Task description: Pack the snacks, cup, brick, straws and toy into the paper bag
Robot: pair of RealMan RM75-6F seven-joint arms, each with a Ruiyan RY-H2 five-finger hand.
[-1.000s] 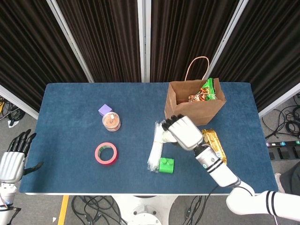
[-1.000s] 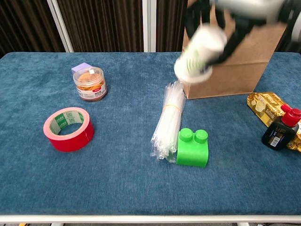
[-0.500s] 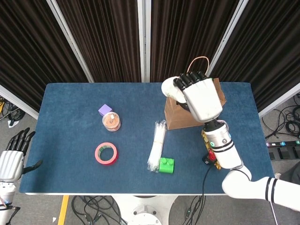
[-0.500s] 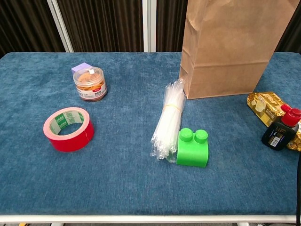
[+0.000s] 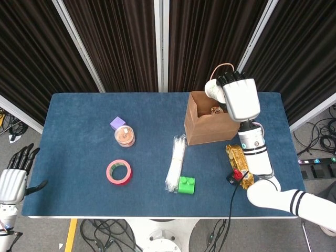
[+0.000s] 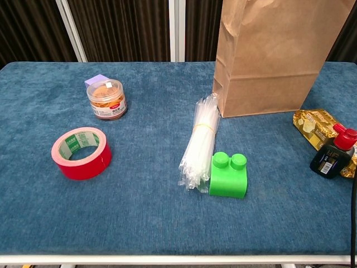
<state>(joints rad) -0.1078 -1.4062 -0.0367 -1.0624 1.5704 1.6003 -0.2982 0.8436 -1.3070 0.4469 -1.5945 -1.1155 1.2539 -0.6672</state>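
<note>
My right hand (image 5: 240,98) is raised over the open top of the brown paper bag (image 5: 209,127) and grips a white cup (image 5: 212,87) at the bag's far rim. Snack packets show inside the bag. A bundle of clear straws (image 5: 176,163) (image 6: 199,140) lies in front of the bag, with a green brick (image 5: 186,185) (image 6: 228,176) at its near end. A gold snack packet (image 5: 239,160) (image 6: 316,129) lies right of the bag. The chest view shows the bag (image 6: 273,61) but neither hand. My left hand (image 5: 14,177) hangs open off the table's left edge.
A snack jar (image 5: 125,136) (image 6: 106,99) and a purple cube (image 5: 117,123) (image 6: 97,80) stand at the left middle. A red tape roll (image 5: 118,171) (image 6: 81,152) lies nearer the front. A black bottle with a red cap (image 5: 234,176) (image 6: 333,153) stands beside the gold packet.
My right hand has lifted the cup from beside the straws, up past the bag's front, and carried it right over the bag's opening. The left hand stayed put.
</note>
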